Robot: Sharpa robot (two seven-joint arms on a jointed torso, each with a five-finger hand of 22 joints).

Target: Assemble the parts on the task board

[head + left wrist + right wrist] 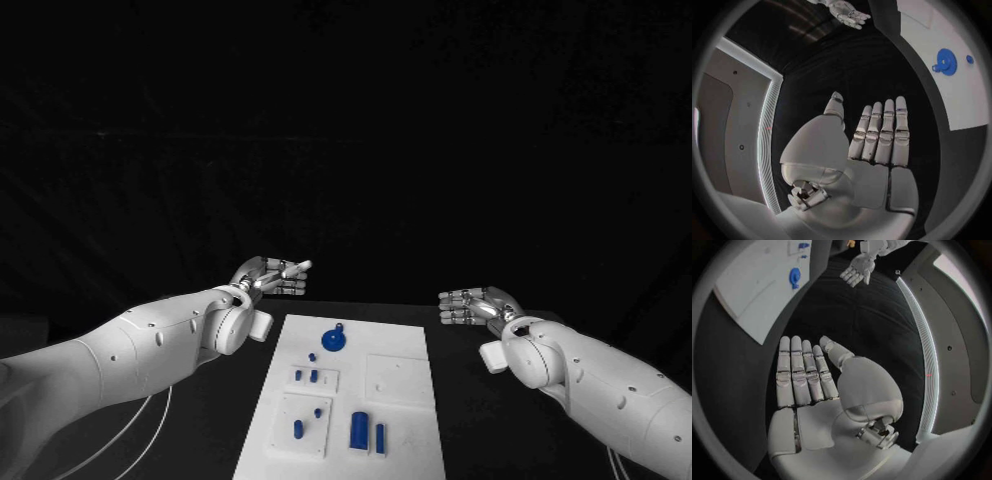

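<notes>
Between the two raised hands lies the black table (476,440), and on it the white task board (404,425), a long plate running away from the robot, with square insets marked on its face. Well to the board's left side hangs the left hand (274,277), lifted off the table with its palm flat; in the left wrist view its fingers (879,132) stand straight and side by side, the thumb angled off a little, and nothing lies in them. Across the board, at much the same height, the right hand (469,303) is held the same way: the right wrist view shows its fingers (801,372) stretched out together, thumb apart, gripping nothing and touching nothing. Each hand's fingertips point inward toward the other hand, and the board sits lower and between them, apart from both. Nearest the fingertips of both hands, on the board's far part, lies the round blue disc (333,340) with a small knob at its edge. Further back from the fingers, toward the robot, stands a tall blue peg (359,430), with a thinner blue pin (381,437) just beside it. Several smaller blue studs (300,429) sit in the left-hand insets.
</notes>
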